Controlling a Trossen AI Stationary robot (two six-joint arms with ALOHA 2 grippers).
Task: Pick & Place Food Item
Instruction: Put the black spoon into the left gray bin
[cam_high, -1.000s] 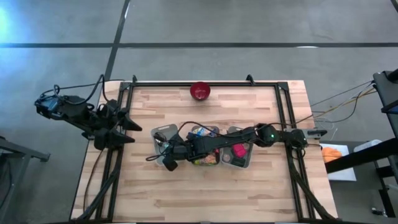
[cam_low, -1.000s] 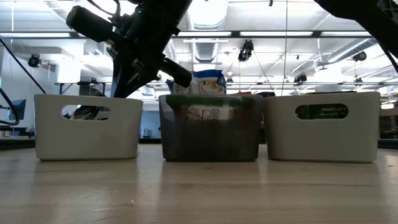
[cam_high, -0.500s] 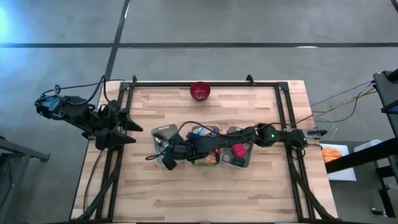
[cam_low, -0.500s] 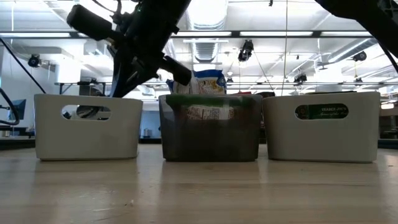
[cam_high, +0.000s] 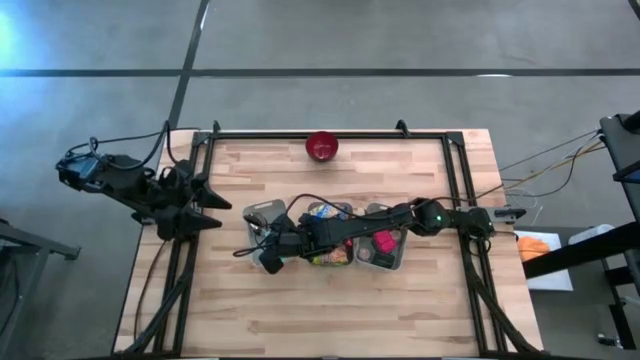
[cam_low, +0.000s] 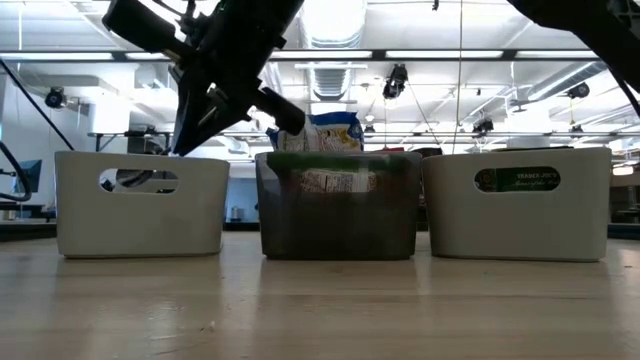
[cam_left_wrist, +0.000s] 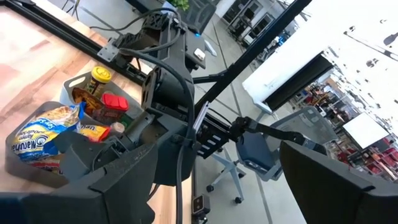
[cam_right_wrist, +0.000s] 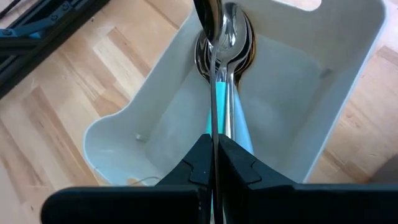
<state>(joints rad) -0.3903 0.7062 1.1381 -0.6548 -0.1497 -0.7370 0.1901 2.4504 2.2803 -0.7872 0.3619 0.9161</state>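
Three bins stand in a row mid-table. The left white bin (cam_high: 258, 214) holds several metal spoons (cam_right_wrist: 235, 37). My right gripper (cam_right_wrist: 214, 144) reaches across the row from the right and hangs over this bin, shut on one spoon (cam_right_wrist: 211, 74). The dark middle bin (cam_low: 338, 205) holds food packets, among them a noodle bag (cam_left_wrist: 38, 134) that sticks up above its rim. The right bin (cam_low: 517, 203) holds a red packet (cam_high: 384, 241). My left gripper (cam_high: 205, 200) waits open over the table's left side. My right gripper pinches the spoon's thin handle (cam_right_wrist: 214, 127) between its two fingers. The fingers slant down from the table's right and lie along the handle. The spoon's bowl (cam_right_wrist: 209, 15) points ahead over the spoons in the bin. Whether it touches them, I cannot tell.
A red bowl (cam_high: 321, 146) sits at the table's far edge. A black frame (cam_high: 460, 170) runs along the table's sides. Bare wood lies in front of the bins (cam_low: 320, 300) and at the near part of the table (cam_high: 330, 310).
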